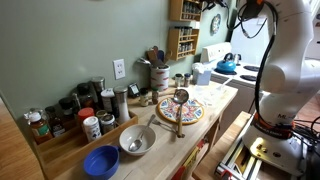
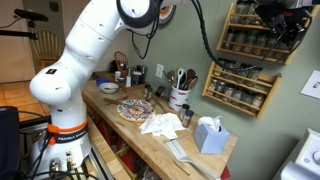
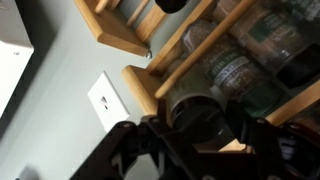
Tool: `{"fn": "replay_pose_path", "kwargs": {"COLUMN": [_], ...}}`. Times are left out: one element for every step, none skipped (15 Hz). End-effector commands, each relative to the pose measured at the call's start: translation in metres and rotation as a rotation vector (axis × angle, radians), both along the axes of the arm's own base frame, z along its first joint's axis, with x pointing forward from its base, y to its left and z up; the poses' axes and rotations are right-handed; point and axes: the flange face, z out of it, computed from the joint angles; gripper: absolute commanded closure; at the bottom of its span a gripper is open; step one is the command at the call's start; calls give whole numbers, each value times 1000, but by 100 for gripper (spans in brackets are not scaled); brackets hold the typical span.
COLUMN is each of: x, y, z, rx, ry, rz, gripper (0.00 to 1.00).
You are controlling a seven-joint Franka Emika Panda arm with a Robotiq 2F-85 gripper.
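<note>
Wrist view: a white light switch [image 3: 105,95] is at left. Next comes the wooden spice rack [image 3: 140,85], its shelves slanting up to the right and stocked with other jars [image 3: 240,70]. A dark-lidded jar [image 3: 195,108] sits on the lower shelf, and my fingers [image 3: 130,148] stand on either side of it. I cannot tell whether they press it. In an exterior view the spice rack [image 2: 245,65] hangs on the wall above the counter [image 2: 150,140].

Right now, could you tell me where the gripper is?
In an exterior view the gripper is at the top of the spice rack; the wrist view shows a jar just ahead.
</note>
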Motion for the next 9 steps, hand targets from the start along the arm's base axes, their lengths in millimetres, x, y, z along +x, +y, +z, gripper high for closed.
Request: {"fn": "replay_pose_path", "kwargs": {"x": [2,3,3,4,5,6,6,7,7], "y": [-1,-1,-1,-1,-1,-1,-1,0,0], "z": [0,0,-1,-1,-1,-1,-1,0,0], "rx": [42,46,48,48,50,54,56,61,65], "ry": [3,4,5,4,1,-2,-5,-9,-12], "rz": [0,-1,-3,-4,-8,-11,-16,-21,-24], "gripper": [33,32,28,22,22,15,17,21,22]}}
